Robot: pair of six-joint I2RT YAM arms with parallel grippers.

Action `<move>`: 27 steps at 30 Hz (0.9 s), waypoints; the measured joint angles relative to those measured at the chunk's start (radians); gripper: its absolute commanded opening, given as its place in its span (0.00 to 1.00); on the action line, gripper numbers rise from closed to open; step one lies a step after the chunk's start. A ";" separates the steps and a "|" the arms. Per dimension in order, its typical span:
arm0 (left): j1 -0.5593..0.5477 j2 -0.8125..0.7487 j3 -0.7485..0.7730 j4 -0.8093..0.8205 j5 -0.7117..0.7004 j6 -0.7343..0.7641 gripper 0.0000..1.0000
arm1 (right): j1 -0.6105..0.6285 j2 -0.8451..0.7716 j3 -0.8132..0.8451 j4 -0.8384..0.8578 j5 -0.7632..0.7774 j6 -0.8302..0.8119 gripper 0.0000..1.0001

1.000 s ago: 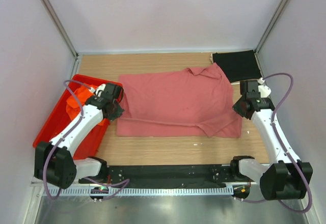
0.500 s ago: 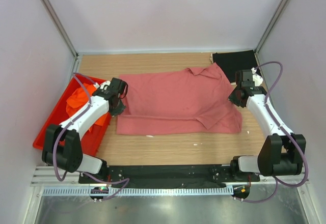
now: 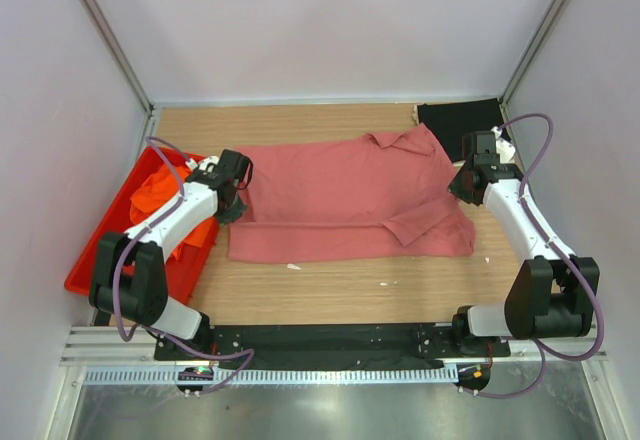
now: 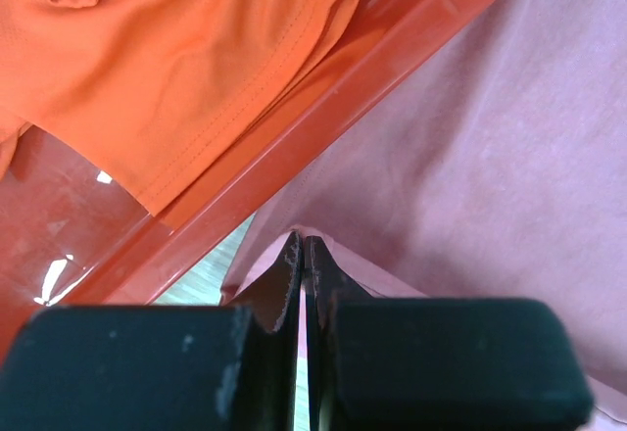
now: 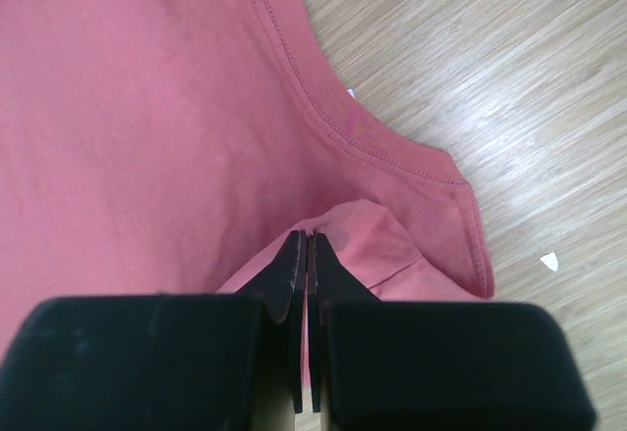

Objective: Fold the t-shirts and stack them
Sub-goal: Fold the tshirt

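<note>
A dusty rose-red t-shirt [image 3: 350, 200] lies spread across the middle of the wooden table, its near part folded up over itself. My left gripper [image 3: 232, 203] is shut on the shirt's left edge; the left wrist view shows rose cloth [image 4: 470, 157] pinched at the fingertips [image 4: 304, 247]. My right gripper [image 3: 462, 188] is shut on the shirt's right side, near the sleeve [image 5: 431, 206], with a fold of cloth at its tips [image 5: 309, 237]. A bright orange t-shirt [image 3: 160, 192] lies crumpled in the red tray [image 3: 95, 260]. A black t-shirt [image 3: 462, 125] lies flat at the back right corner.
The red tray's rim [image 4: 323, 127] runs right beside the left gripper. White walls close in the table on three sides. Small white scraps [image 3: 292, 266] lie on the wood in front of the shirt. A black rail [image 3: 330, 340] runs along the near edge.
Both grippers have moved away from me, carrying the rose-red shirt's near edge farther over the shirt. The folded strip has grown wider and the shirt looks shorter front to back.
</note>
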 measured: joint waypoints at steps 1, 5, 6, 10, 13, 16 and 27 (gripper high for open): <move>0.000 0.000 0.000 0.002 0.000 0.000 0.00 | 0.000 0.000 0.000 0.000 0.001 -0.002 0.01; 0.000 0.005 0.000 0.003 0.000 0.003 0.00 | 0.000 0.000 0.010 -0.002 0.001 -0.014 0.01; 0.000 0.008 0.000 0.003 0.000 0.003 0.00 | 0.000 0.000 0.015 0.001 0.001 -0.016 0.01; 0.000 0.024 0.001 0.006 0.000 0.004 0.00 | 0.000 -0.001 0.025 0.029 -0.004 -0.020 0.01; 0.000 0.043 0.008 0.009 0.000 0.006 0.00 | 0.000 0.002 0.025 0.048 -0.015 -0.021 0.01; 0.000 0.066 0.022 0.012 0.000 0.008 0.00 | 0.000 0.013 0.025 0.067 -0.025 -0.025 0.01; 0.000 0.140 0.080 0.015 0.000 0.026 0.00 | 0.000 0.082 0.025 0.119 -0.026 -0.042 0.02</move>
